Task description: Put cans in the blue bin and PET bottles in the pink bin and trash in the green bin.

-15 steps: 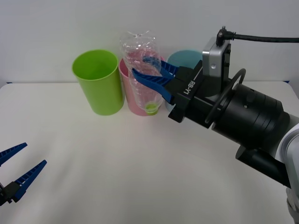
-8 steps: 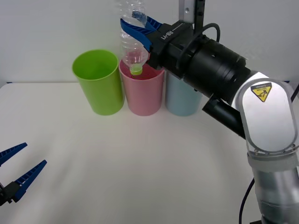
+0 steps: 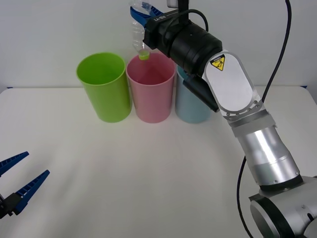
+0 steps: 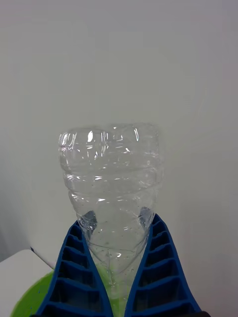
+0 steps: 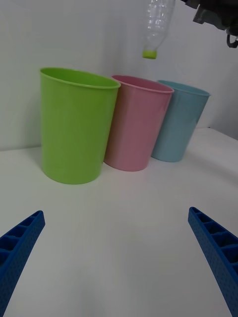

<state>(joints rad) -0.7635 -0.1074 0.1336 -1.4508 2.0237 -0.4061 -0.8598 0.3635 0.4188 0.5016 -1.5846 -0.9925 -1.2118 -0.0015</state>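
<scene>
My right gripper [image 3: 143,12] is shut on a clear crinkled PET bottle [image 3: 137,32], held upside down. Its lime-green cap [image 3: 143,56] hangs just above the back-left rim of the pink bin [image 3: 151,96]. The green bin [image 3: 104,91] stands left of the pink one and the blue bin [image 3: 190,106] right of it, partly behind my right arm. In the right wrist view the blue fingers [image 4: 74,267] squeeze the bottle [image 4: 111,183] around its middle. My left gripper [image 3: 17,186] rests open at the table's near left. Cans and trash are out of view.
The three bins stand side by side at the back of the white table [image 3: 148,173], close to the wall. From the left wrist, the green bin [image 5: 77,129], pink bin [image 5: 136,124] and blue bin [image 5: 178,124] line up, with the bottle [image 5: 156,22] hanging above.
My right arm has moved the bottle back, from in front of the pink bin to above its rim. The left gripper has not moved.
</scene>
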